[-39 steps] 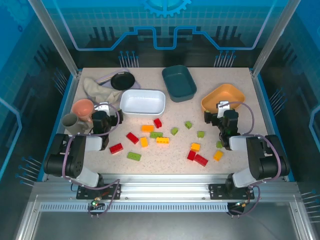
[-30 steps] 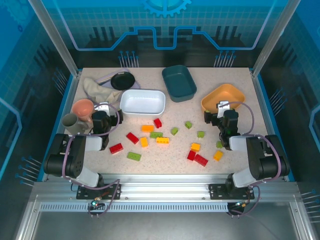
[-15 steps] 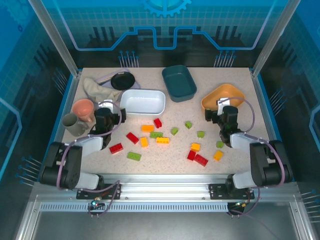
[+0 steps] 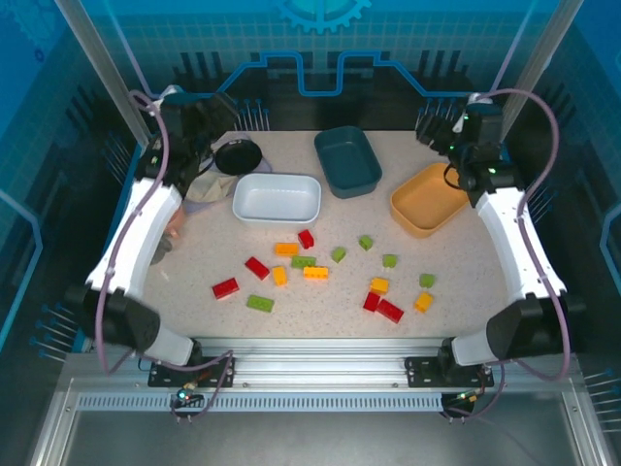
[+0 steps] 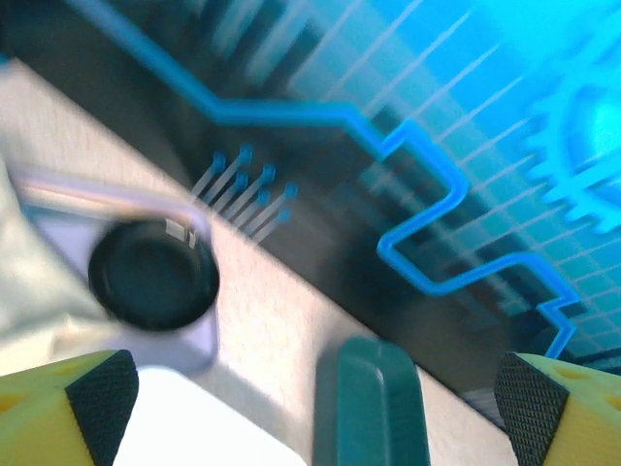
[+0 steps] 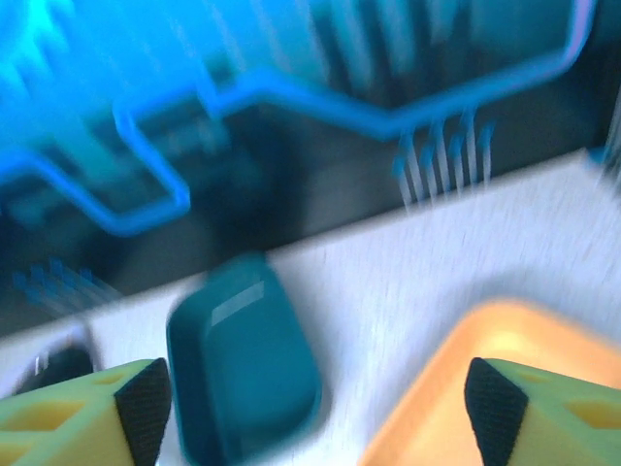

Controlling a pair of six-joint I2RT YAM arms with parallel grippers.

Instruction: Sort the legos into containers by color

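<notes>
Plainly a robotics lab test cell, not a home or a shop. Boxed in by blue-tinted panels (image 4: 194,49) printed with a circuit line and a gear (image 4: 323,12), both blurred in the two wrist views. Framed by slanted metal posts (image 4: 105,73) at far left and far right. Fronted by a slotted aluminium rail (image 4: 320,369) along the near edge. Fitted with a cabled left arm (image 4: 146,228) and right arm (image 4: 514,243) mounted there, reaching over a speckled, blue-edged desk (image 4: 320,320).
</notes>
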